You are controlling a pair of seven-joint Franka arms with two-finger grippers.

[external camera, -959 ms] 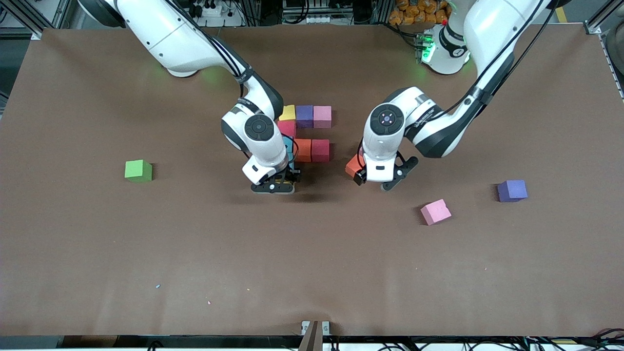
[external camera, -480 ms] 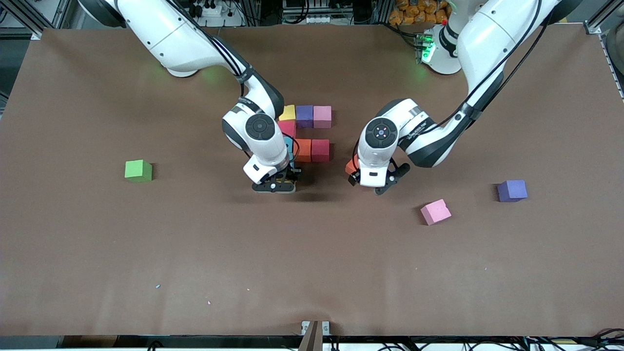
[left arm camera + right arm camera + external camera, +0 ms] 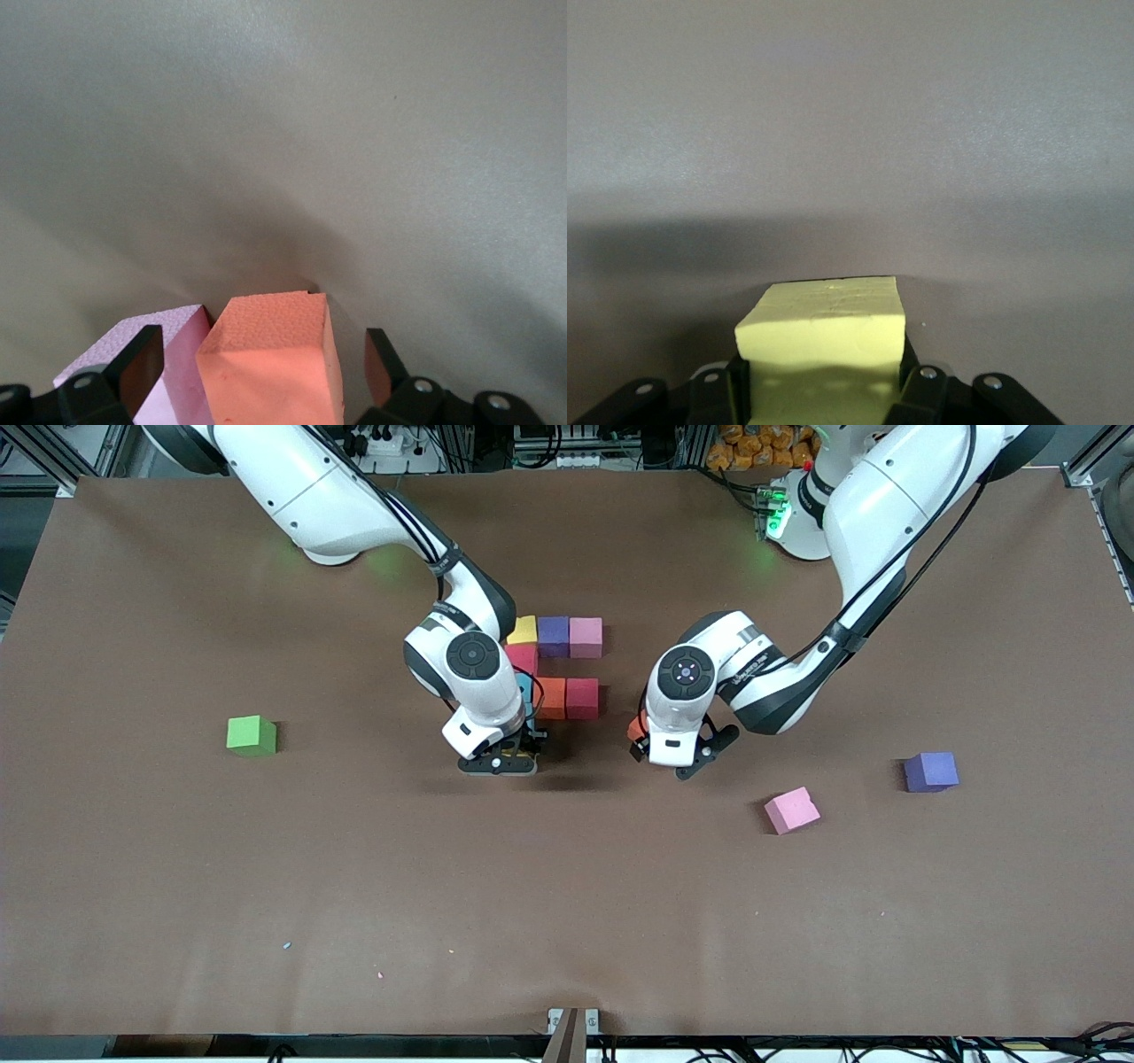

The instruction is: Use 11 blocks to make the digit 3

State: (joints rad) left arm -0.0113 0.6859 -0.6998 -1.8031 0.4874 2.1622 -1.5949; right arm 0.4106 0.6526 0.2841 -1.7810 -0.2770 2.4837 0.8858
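At the middle of the brown counter the figure is taking shape: a yellow block, a purple block and a pink block sit in a row, touching side by side. Just nearer the camera, a red block sits under the yellow one, and below that run a light blue block, half hidden by the arm, an orange block and a dark red block.

The right gripper is down low right beside that cluster, on its camera side, and its jaws are clamped on a pale yellow block, which the right wrist view shows squeezed between the pads above bare counter.

Over toward the left arm's end, the left gripper hangs low with its jaws spread wide. An orange-red block sits between the fingers with gaps on both sides, so nothing is gripped there. The left wrist view also shows a pale pink block face just beside it.

Out on their own: a loose pink block, tilted, nearer the camera, a loose purple block farther toward the left arm's end, and a green cube well apart toward the right arm's end.
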